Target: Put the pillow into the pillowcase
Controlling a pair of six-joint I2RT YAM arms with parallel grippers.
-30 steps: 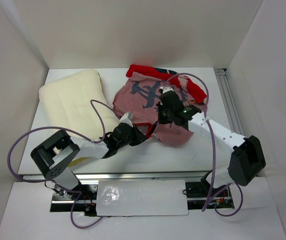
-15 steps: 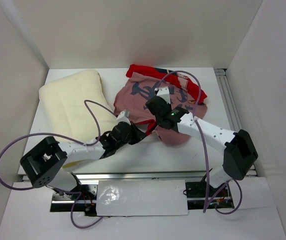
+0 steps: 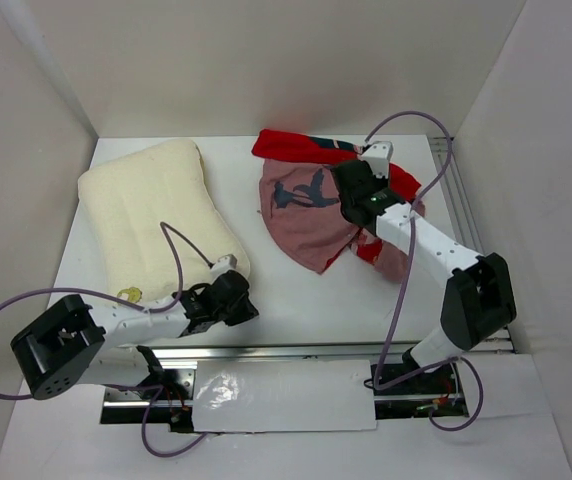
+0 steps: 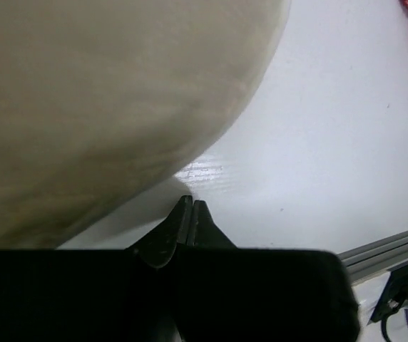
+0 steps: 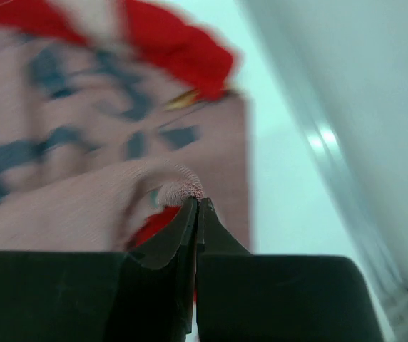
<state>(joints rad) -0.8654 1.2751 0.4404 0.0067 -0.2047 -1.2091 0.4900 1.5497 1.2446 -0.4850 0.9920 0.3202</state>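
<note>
**Right gripper** (image 5: 195, 205): jaws fully together, with a small fold of faded-pink cloth nipped at the tips. It has the pillowcase, and nothing else is in the grip.

**Left gripper** (image 4: 191, 206): jaws fully together and empty. The tips are low over the counter (image 3: 296, 300), just beside the rounded near corner of the pillow; whether they touch it cannot be told.

**Pillowcase** (image 3: 306, 215): crumpled at the far right of the counter under the right gripper. The pink reverse faces up and a red edge shows along the far side. Which edge is the mouth cannot be told.

**Pillow** (image 3: 151, 215): cream and fuzzy, lying flat at the far left, well apart from the pillowcase.

**Step in hand (judgement):** readying both pieces, the case held by the right arm and the pillow about to be taken by the left.
- The right gripper should hold a single layer at the mouth, so that lifting opens a pocket instead of raising the whole case.
- The left gripper must open before it can take the pillow corner, and should bite deep into the soft fill.
- The pillow should enter narrow end first, with the case held taut.

**Markings:**
- Dark brush-like marks (image 3: 301, 190) on the pink side, not readable as writing.
- A small yellow emblem (image 3: 128, 293) at the pillow's near corner, too small to read.
- No brand or label is legible.
</note>
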